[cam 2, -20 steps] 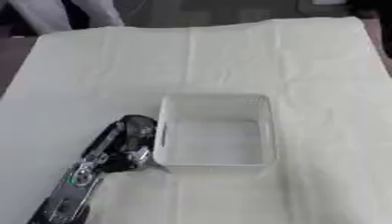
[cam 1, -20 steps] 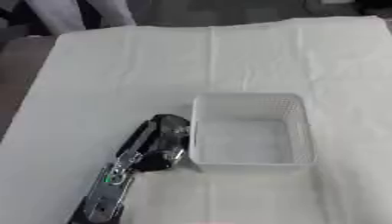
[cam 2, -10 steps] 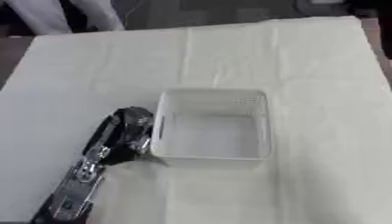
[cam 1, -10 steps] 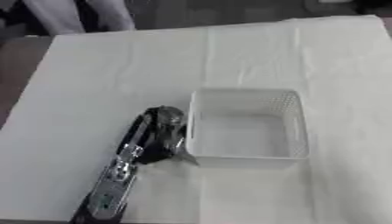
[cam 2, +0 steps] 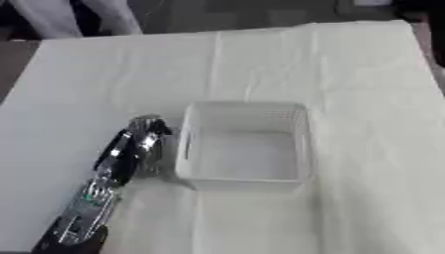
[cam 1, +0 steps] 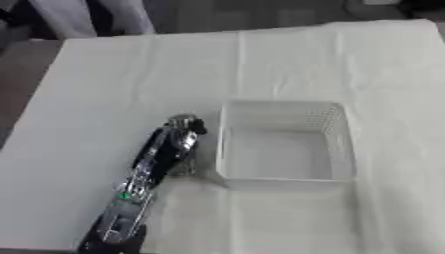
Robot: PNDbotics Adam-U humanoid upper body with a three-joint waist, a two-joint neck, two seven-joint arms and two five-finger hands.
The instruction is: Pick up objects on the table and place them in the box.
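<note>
From my remote station I see the worktop (cam 1: 113, 89) covered by a pale cream cloth (cam 2: 347, 89), creased in long folds that run away from the camera. A white box (cam 1: 282, 144) with perforated walls stands near the middle of the cloth, open at the top; its floor shows white and bare, and I can make out nothing lying inside it.

My left arm (cam 1: 130, 208) enters from the lower left edge and slants up and to the right. The left hand (cam 1: 174, 141) lies low over the cloth just beside the box's left wall, dark with bright metallic parts. The fingers (cam 1: 184, 124) point away from me, towards the far end of the worktop, and sit close together near the box's far left corner. The picture is too blurred there for me to say whether they are straight or curled, or whether they have hold of anything. A small gap of cloth seems to separate the hand from the box wall, though I cannot tell for certain that the two are apart.

No loose object on the cloth can be made out in either eye view. My right hand appears in neither view.
</note>
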